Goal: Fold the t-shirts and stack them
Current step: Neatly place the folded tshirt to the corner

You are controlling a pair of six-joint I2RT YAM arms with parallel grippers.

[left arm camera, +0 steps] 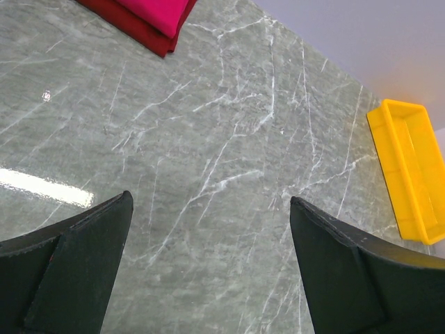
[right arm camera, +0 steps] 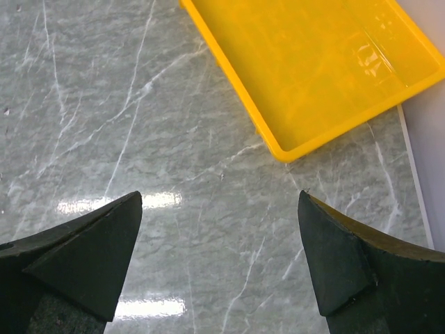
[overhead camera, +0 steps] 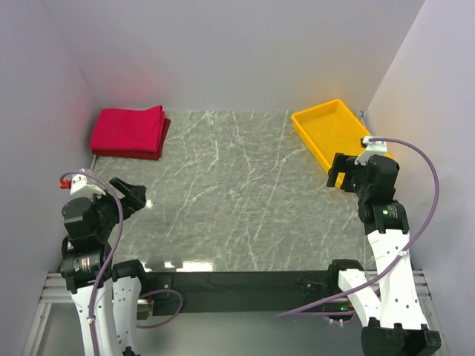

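Observation:
Two folded t-shirts lie stacked at the far left corner of the table: a bright crimson one [overhead camera: 126, 129] on top of a darker maroon one [overhead camera: 161, 141]. The left wrist view catches their corner, crimson [left arm camera: 158, 12] over maroon [left arm camera: 132, 28]. My left gripper [overhead camera: 132, 194] hangs open near the front left, well short of the stack, with only bare marble between its fingers [left arm camera: 83, 257]. My right gripper [overhead camera: 343, 172] is open too, at the right side just in front of the tray, holding nothing.
A yellow plastic tray [overhead camera: 306, 127] stands empty at the far right corner, also in the right wrist view [right arm camera: 229, 76] and the left wrist view [left arm camera: 403, 167]. Grey marble table [overhead camera: 237, 193] between white walls; its front edge is a dark bar.

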